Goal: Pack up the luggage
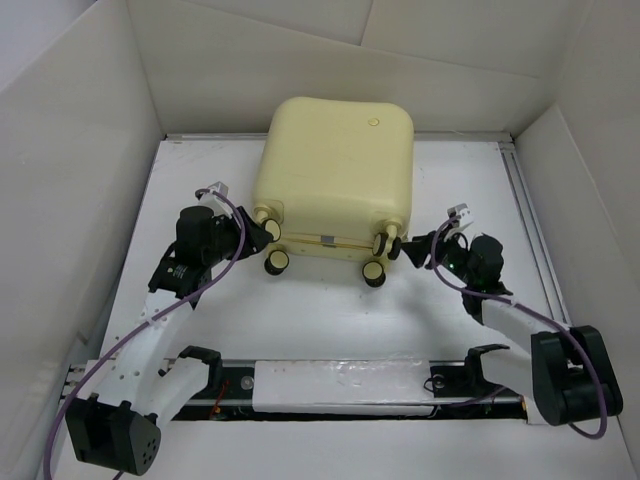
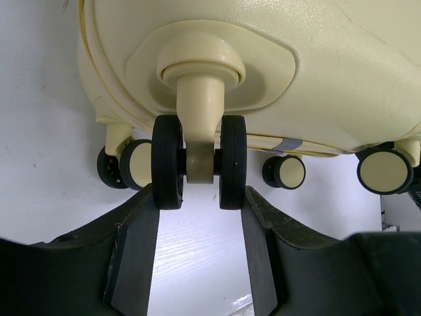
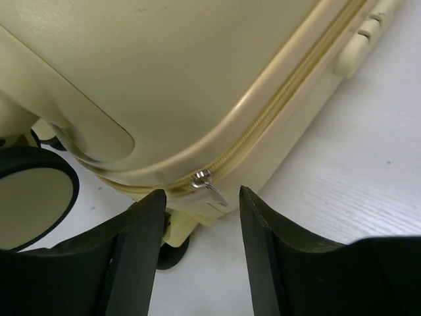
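Luggage (image 1: 335,165) lies shut and flat on the white table (image 1: 330,320), caster end toward the arm bases. Your left gripper (image 2: 199,197) has its fingertips at the outer sides of the black tyres of one twin caster (image 2: 199,161); you cannot tell if they touch, or if the caster is clamped. Your right gripper (image 3: 202,197) is spread and holds nothing, with the silver zipper pull (image 3: 207,184) between its tips. Beyond: pale yellow glossy shell, rounded corners, zip seam closed, far end near the back wall (image 1: 300,60).
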Controlling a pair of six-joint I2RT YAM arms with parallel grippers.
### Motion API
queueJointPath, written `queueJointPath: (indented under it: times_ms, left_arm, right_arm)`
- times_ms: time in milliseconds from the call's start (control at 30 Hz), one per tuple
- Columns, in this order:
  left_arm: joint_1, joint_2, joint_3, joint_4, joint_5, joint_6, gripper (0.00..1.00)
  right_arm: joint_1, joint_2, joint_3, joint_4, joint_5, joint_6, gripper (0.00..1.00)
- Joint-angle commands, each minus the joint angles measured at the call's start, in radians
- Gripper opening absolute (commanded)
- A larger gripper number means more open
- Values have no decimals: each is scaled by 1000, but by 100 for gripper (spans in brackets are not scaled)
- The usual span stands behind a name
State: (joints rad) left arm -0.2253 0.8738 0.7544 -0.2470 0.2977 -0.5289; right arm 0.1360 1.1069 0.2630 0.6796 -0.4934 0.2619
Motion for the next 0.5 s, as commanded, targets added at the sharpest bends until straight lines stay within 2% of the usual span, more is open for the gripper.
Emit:
queueJointPath:
  times_ms: [0, 67, 233, 367, 467]
  left_arm:
    - [7, -67, 50, 166, 14, -10, 0]
    - [7, -67, 49, 175, 14, -10, 0]
    - [7, -67, 40, 175, 35, -10, 0]
    - [7, -67, 31, 184, 46, -10, 0]
    - [7, -67, 31, 193, 46, -10, 0]
  right_arm:
    - [-16, 50, 57, 136, -152, -35, 55]
    - [-25, 73, 58, 162, -175, -35, 52]
    - [-26, 116, 67, 184, -204, -26, 36]
    - [-26, 116, 44, 210, -191, 2, 34]
    - [-26, 116, 33, 222, -163, 26, 27]
